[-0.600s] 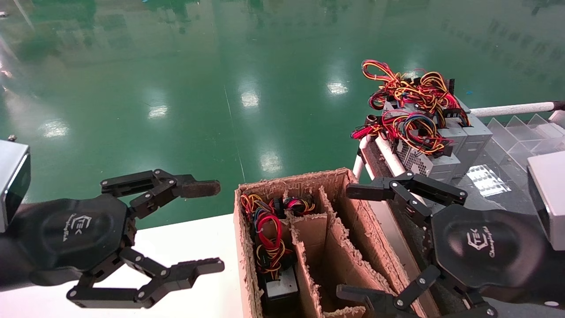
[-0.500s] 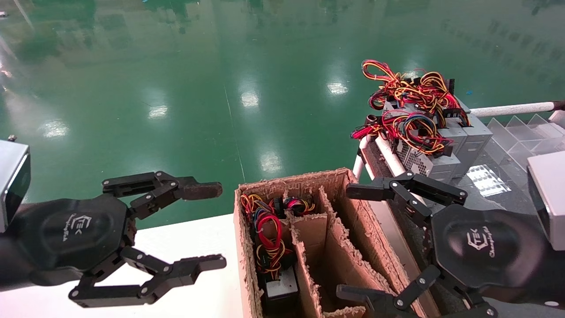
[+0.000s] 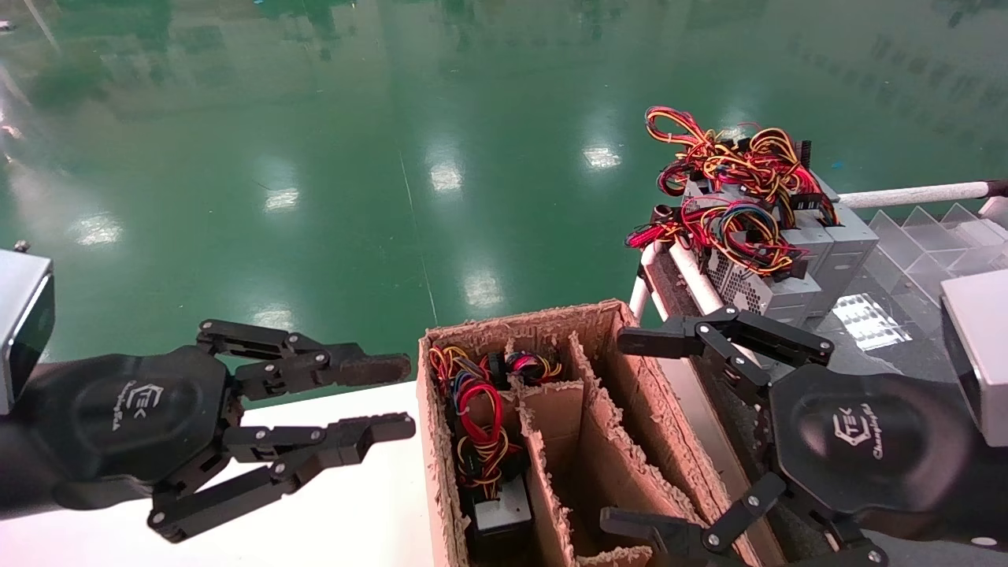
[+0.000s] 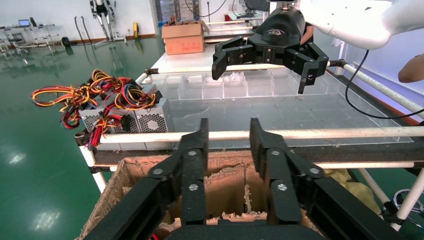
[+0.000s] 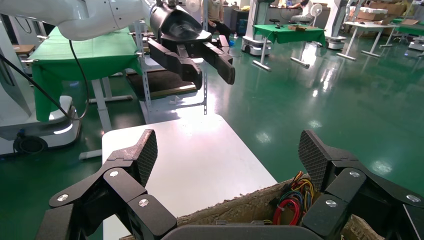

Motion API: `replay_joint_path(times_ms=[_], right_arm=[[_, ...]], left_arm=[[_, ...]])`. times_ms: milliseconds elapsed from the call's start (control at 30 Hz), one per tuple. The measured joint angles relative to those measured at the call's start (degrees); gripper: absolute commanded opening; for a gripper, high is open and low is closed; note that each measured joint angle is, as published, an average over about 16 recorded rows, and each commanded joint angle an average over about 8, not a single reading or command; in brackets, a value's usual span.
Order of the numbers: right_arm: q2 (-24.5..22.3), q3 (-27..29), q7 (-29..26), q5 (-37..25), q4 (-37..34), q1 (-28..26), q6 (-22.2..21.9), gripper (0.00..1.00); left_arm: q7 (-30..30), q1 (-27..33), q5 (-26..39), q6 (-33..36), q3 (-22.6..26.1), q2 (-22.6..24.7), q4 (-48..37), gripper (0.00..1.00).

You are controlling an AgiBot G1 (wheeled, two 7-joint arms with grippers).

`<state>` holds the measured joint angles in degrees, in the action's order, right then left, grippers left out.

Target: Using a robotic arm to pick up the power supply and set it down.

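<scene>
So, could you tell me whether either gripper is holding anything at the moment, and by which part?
Nothing is held. The left gripper has narrowed beside the cardboard box with only air between its fingers; the right gripper is wide open over the box.

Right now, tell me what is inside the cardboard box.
The cardboard box has dividers. Its left compartment holds a power supply under red, yellow and blue wires. The middle compartment's floor is hidden.

Left tool (image 3: pixel 402 398) held level at the robot's left, fingers pointing right with only a narrow gap between them, nothing in its grip, right tool (image 3: pixel 634 429) held at the right, fingers spread wide apart, also empty
</scene>
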<state>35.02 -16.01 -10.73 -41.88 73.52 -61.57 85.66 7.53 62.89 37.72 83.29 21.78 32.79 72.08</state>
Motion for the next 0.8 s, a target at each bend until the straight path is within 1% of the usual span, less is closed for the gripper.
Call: replay_joint_path(times_ms=[500, 533, 767, 800], right_arm=[[0.0, 0.0, 0.0, 0.0, 0.0, 0.0, 0.0, 1.00], [0.0, 0.0, 0.0, 0.0, 0.0, 0.0, 0.0, 1.00], [0.0, 0.0, 0.0, 0.0, 0.0, 0.0, 0.0, 1.00], [0.0, 0.0, 0.0, 0.0, 0.0, 0.0, 0.0, 1.00]], left_arm=[[0.0, 0.0, 0.0, 0.0, 0.0, 0.0, 0.0, 0.00], [0.0, 0.0, 0.0, 0.0, 0.0, 0.0, 0.0, 0.03], [0.0, 0.0, 0.0, 0.0, 0.0, 0.0, 0.0, 0.90], [0.0, 0.0, 0.0, 0.0, 0.0, 0.0, 0.0, 1.00]])
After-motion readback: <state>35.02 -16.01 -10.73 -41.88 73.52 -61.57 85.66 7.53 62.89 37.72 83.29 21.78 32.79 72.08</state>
